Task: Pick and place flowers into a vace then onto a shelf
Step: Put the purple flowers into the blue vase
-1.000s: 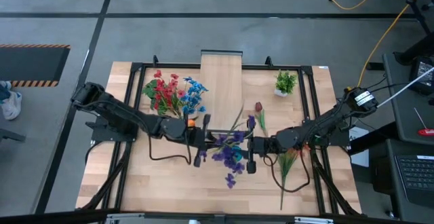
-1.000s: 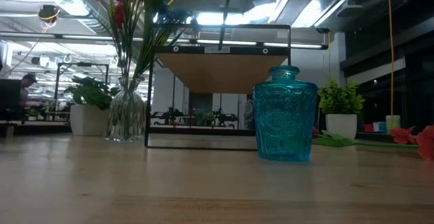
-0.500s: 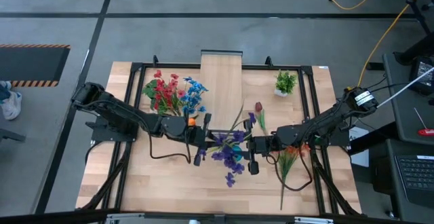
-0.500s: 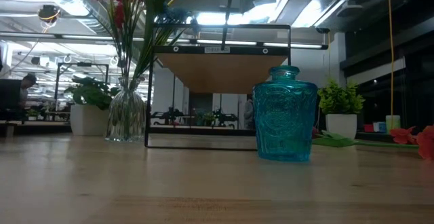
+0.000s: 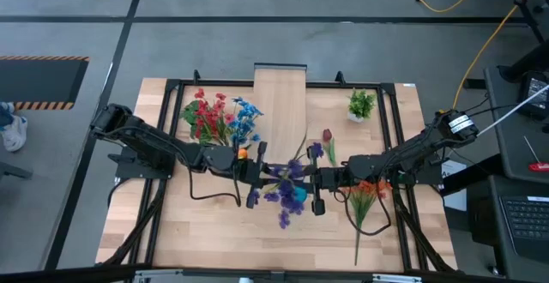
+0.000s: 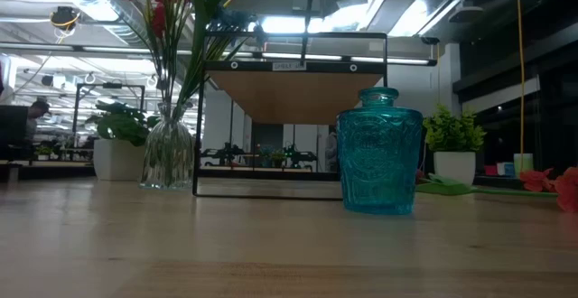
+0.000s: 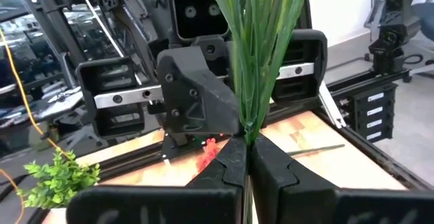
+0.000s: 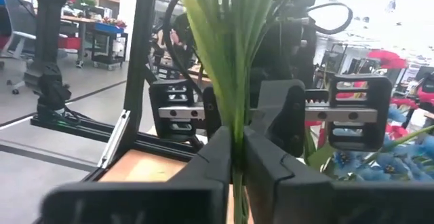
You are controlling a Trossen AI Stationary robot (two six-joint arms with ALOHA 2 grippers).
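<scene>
Flowers with purple blooms (image 5: 287, 189) hang over the middle of the tabletop (image 5: 206, 223), gripped from both sides above a teal glass vase (image 6: 379, 152). Going from the left: a clear vase of red and blue flowers (image 5: 219, 120) stands at the far left of the table, then the left gripper (image 5: 256, 178), its fingers closed tight on the green stems (image 7: 254, 61), then the bunch, then the right gripper (image 5: 319, 189), likewise clamped on the same stems (each wrist view shows the other gripper just behind the stalks). Past it, a dark red tulip (image 5: 327, 137) and an orange-bloomed stem (image 5: 364, 193) lie on the wood, and a small leafy plant (image 5: 361, 105) sits near the far right corner.

The step appears to be seating the bunch in the vase. Done well, both arms keep the stems upright and bundled over the narrow neck, then lower together so no stalk splays outside the rim.

The shelf (image 5: 281, 103) stands just behind, so the near side of the table offers the open room; the black frame rails (image 5: 159, 197) bound both sides.
</scene>
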